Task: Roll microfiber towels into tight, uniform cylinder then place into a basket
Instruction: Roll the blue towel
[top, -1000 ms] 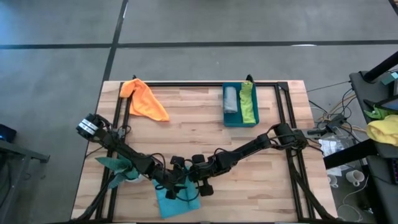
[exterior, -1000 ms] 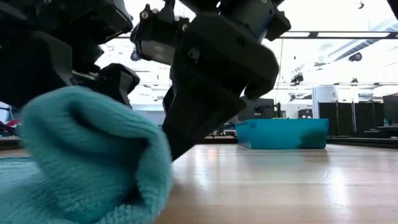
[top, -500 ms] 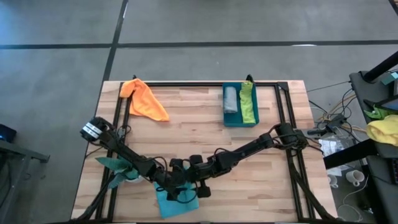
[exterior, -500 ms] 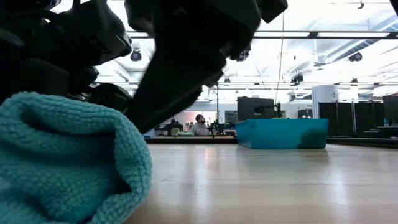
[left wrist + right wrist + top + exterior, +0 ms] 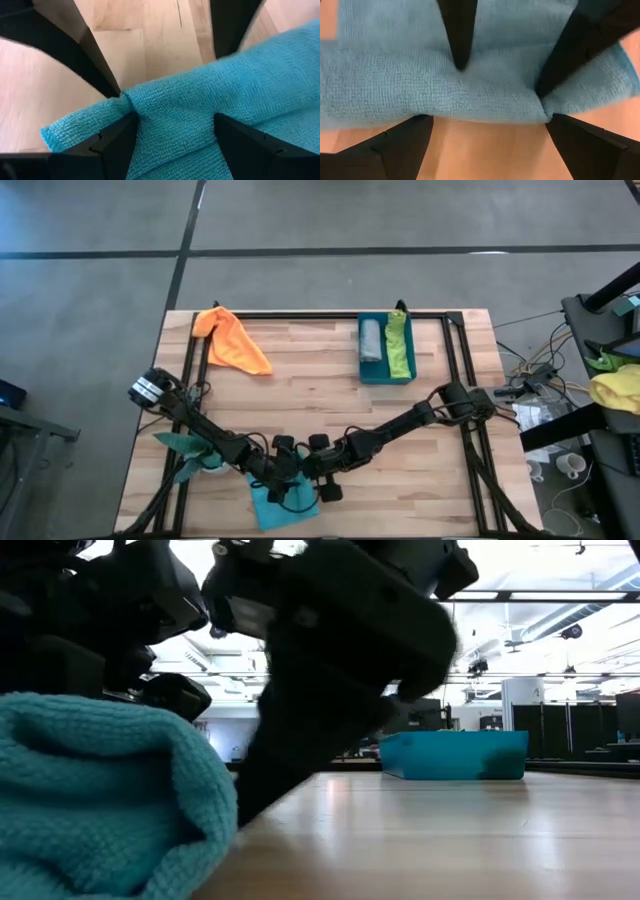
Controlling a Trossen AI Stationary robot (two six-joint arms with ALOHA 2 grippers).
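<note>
The turquoise towel (image 5: 272, 510) lies at the table's near edge, its far part raised in a thick rolled fold (image 5: 100, 800). My left gripper (image 5: 175, 117) and my right gripper (image 5: 489, 119) meet over this fold from opposite sides, both open, each with its fingers spaced along the fold. The orange towel (image 5: 232, 340) lies loose at the far left. The grey towel (image 5: 371, 340) and the lime green towel (image 5: 399, 345) lie rolled in the teal basket (image 5: 385, 377) at the far right. My left gripper's fingers (image 5: 120, 140) slant down onto the towel's flat part, their tips against the base of the raised fold (image 5: 170, 100). They stand side by side along the fold and do not pinch it. The towel lies on the table. My right gripper's fingertips (image 5: 422, 122) sit at the fold's outer rim (image 5: 485, 112) where it meets the wood, slanting down from the table's right. They are spread along the fold, not across it. One tip dents the cloth (image 5: 545, 110) beside a left finger.
A dark green leafy thing (image 5: 188, 450) lies under the left arm near the table's left edge. A black frame (image 5: 450, 320) runs round the tabletop. Bare wood lies between the towel and the basket. A yellow cloth heap (image 5: 618, 388) sits off the table, right.
My right gripper has gone down and toward the table's near-left, up against the towel's fold, still open. The raised fold has shifted a little toward the table's left and sits lower.
</note>
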